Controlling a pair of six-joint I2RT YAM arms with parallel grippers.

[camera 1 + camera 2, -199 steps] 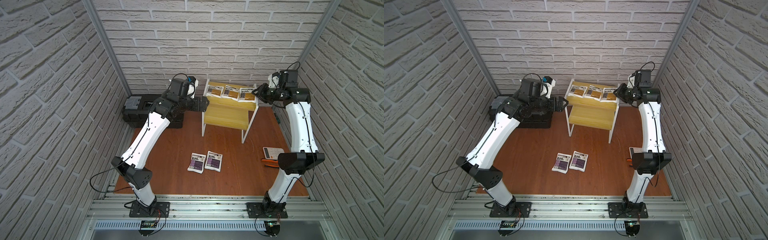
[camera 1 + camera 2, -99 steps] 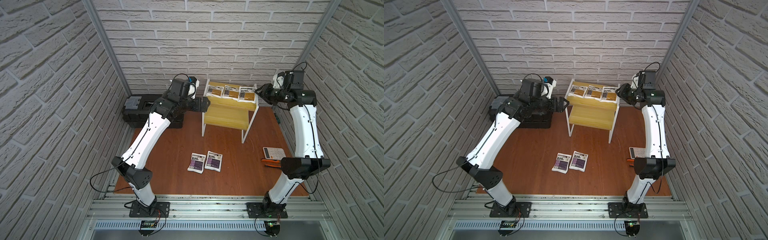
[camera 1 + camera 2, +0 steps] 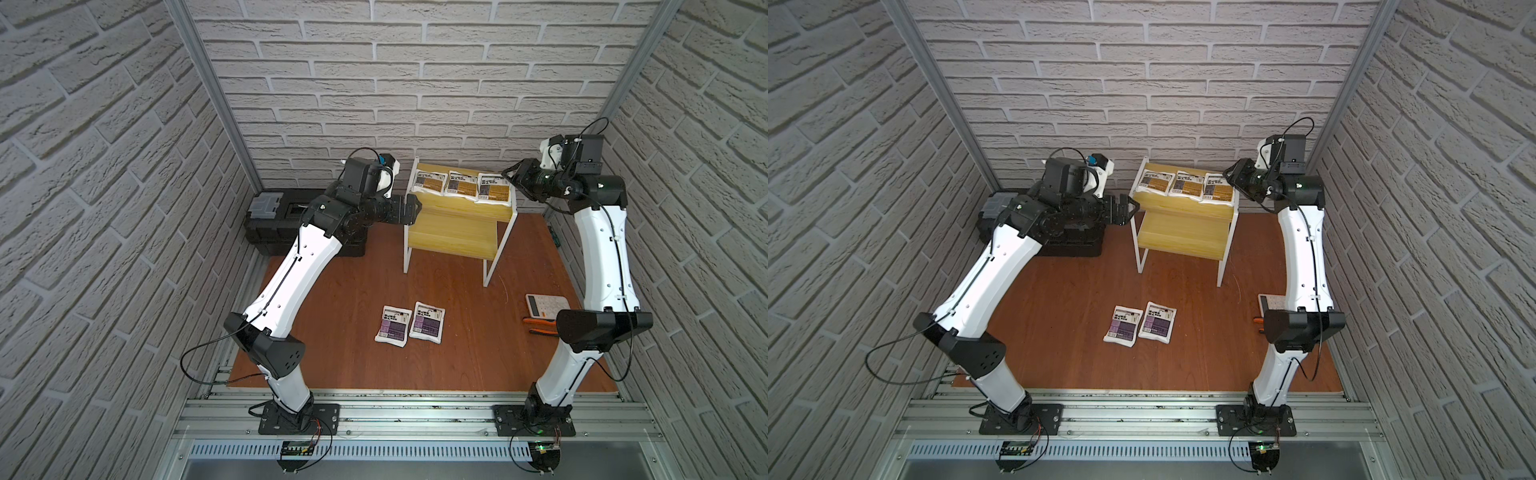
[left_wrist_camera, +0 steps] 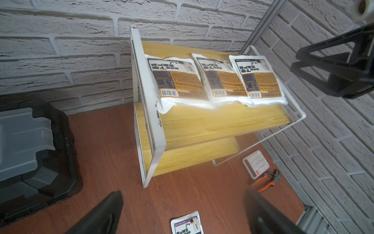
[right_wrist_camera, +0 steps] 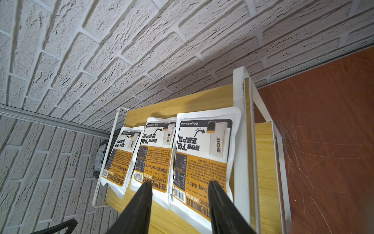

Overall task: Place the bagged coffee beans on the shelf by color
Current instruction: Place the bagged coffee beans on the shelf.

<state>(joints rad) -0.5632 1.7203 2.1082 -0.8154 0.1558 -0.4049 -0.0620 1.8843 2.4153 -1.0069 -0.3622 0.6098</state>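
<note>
Mustard-yellow pouches (image 3: 461, 187) fill the shelf's (image 3: 451, 239) top tier; the right hand (image 3: 509, 180) has let go and backed off at 3 o'clock. Purple pouches (image 3: 409, 325) wait on the worktop (image 3: 332, 340) at 6 o'clock; left hand (image 3: 415, 212) released.

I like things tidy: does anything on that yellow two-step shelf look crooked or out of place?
Only small things. The three mustard-yellow coffee pouches on the top board of the yellow wood-grain shelf overlap at their edges rather than lying apart. The shelf's white metal frame shows dark scuffs.
</note>
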